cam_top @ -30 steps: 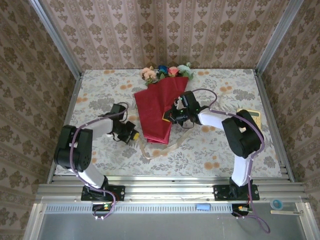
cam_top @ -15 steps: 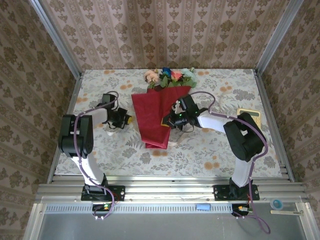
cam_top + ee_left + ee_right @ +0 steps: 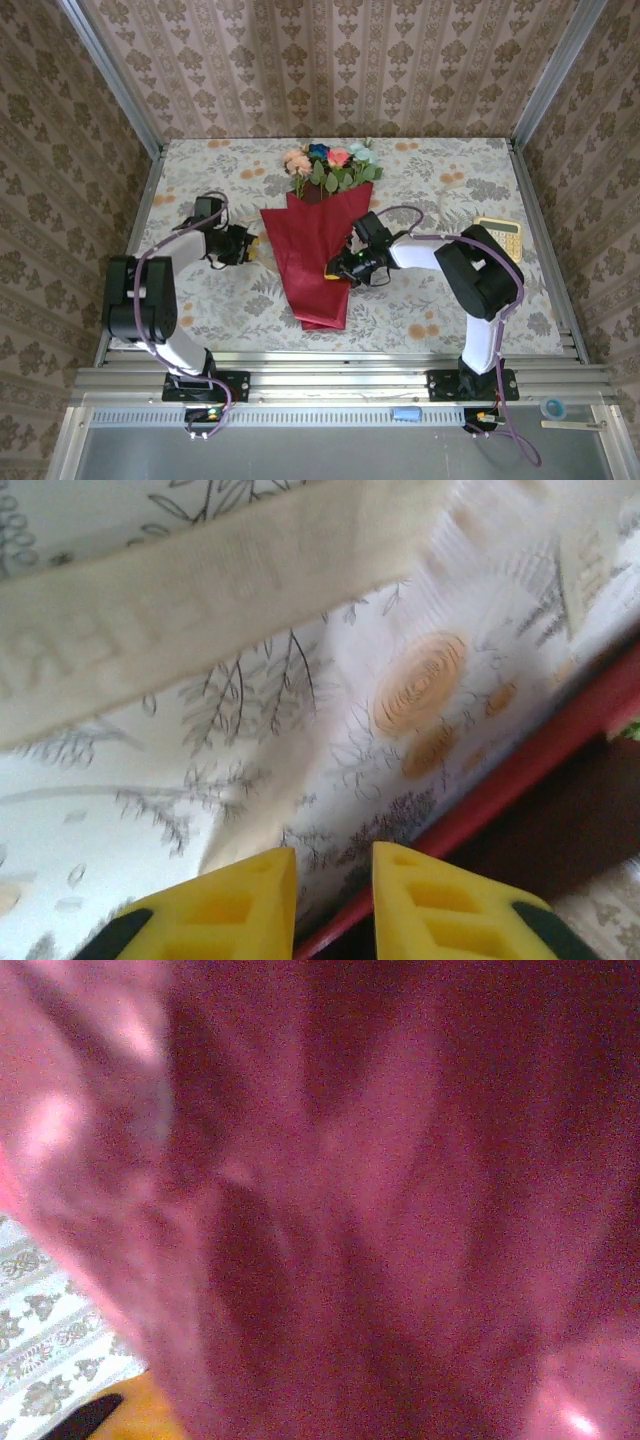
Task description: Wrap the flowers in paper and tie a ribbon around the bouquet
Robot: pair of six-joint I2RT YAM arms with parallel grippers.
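1. Bouquet point(image 3: 318, 250) lies mid-worktop point(image 3: 440, 300), narrow tip toward the arm bases, flowers point(image 3: 330, 163) at the far end. Cone looks untied, so the ribbon step is not yet done.
2. Left gripper point(image 3: 335, 895): fingers a narrow gap apart, tablecloth showing between them, nothing held. It sits just left of the paper edge. Ribbon point(image 3: 200, 590) runs slack across the left wrist view, close to the lens.
3. Right gripper point(image 3: 337, 270) is at the cone's right edge, with the paper point(image 3: 380, 1210) hard against its camera. Can't tell if it is open or closed.
4. Risk: nothing visibly pins the wrap, so the creased paper may spring open and the stems slide out.
5. Risk: the ribbon is floppy and may slip or snag on the left wrist, so a grab could miss.
6. Risk: with paper that close, the right arm's next grasp is near blind.
7. Around: yellow calculator point(image 3: 503, 235) at right, well apart, not in the way. The bouquet itself lies between the grippers.
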